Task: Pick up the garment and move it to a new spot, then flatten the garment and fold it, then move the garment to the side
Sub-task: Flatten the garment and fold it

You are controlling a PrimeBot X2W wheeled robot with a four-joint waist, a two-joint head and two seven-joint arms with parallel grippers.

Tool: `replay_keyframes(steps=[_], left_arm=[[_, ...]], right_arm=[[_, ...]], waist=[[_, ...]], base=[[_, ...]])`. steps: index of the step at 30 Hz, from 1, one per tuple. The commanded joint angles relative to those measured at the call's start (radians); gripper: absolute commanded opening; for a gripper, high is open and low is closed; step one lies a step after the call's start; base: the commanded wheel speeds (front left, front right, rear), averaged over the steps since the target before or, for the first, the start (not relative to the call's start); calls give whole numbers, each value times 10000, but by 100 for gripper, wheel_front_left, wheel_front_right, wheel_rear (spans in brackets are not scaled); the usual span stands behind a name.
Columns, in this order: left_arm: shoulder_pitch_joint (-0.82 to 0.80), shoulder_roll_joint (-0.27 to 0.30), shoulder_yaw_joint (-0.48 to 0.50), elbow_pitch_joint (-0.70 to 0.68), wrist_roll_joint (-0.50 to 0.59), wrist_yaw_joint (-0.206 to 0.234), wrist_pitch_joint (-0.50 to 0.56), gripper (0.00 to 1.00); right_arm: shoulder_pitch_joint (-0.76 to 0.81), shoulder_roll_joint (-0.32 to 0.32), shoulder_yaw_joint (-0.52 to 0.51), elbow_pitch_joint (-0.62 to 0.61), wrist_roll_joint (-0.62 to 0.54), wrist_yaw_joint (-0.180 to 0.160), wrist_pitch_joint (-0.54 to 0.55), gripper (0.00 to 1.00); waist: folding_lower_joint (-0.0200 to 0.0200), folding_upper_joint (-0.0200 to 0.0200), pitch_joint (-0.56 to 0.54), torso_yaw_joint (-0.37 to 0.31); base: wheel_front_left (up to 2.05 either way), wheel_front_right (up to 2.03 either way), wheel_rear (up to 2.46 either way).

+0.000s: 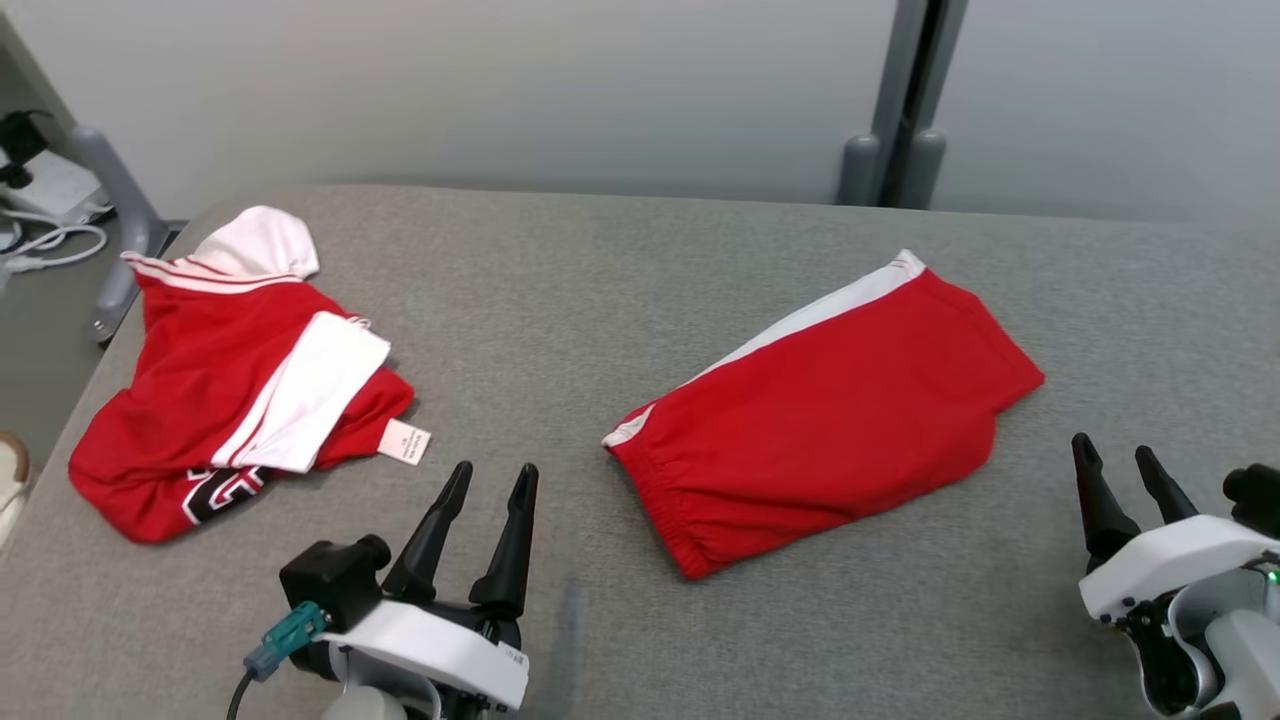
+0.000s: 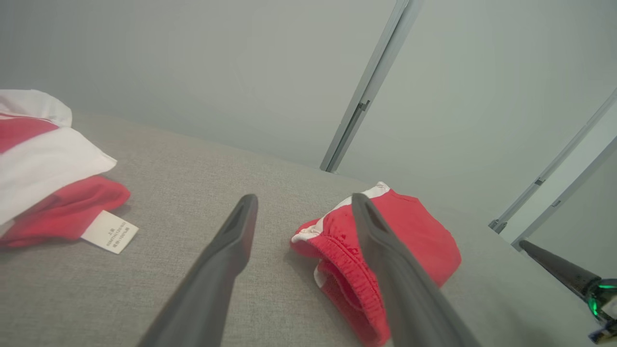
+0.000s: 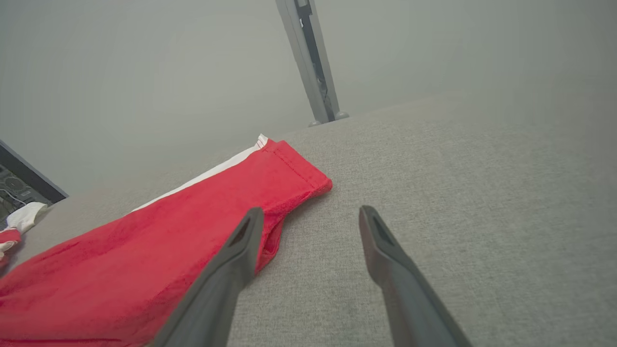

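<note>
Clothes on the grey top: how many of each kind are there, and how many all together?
Red shorts: 1
Red-and-white top: 1
Total: 2

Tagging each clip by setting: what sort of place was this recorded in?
Probably a robotics lab or test room, not a home: a grey fabric-covered table before a bare pale wall with a grey metal post, loose white cables by the table's left end, and red shorts and a red jersey laid out.
</note>
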Motion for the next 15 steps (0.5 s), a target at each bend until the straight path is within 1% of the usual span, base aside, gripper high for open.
replay_keyframes(steps=[1, 5, 10, 15], left_arm=[[-222, 63, 25, -47, 49, -11, 2, 100], [-401, 58, 82, -212, 116, -11, 2, 100], [-289, 46, 230, -521, 190, -11, 2, 100], [-334, 47, 148, -639, 112, -11, 4, 100]], right_arm=[[-256, -49, 78, 173, 323, 0, 82, 100], [-725, -238, 333, 681, 1256, 0, 374, 100], [-1211, -521, 488, 1291, 2341, 0, 1010, 100], [-1584, -826, 742, 2032, 2848, 0, 1431, 100]], waist=[[-1, 0, 204, 281], [-1, 0, 474, 779], [-1, 0, 718, 1361], [-1, 0, 920, 1846]], base=[[0, 0, 0], [0, 0, 0], [0, 0, 0], [0, 0, 0]])
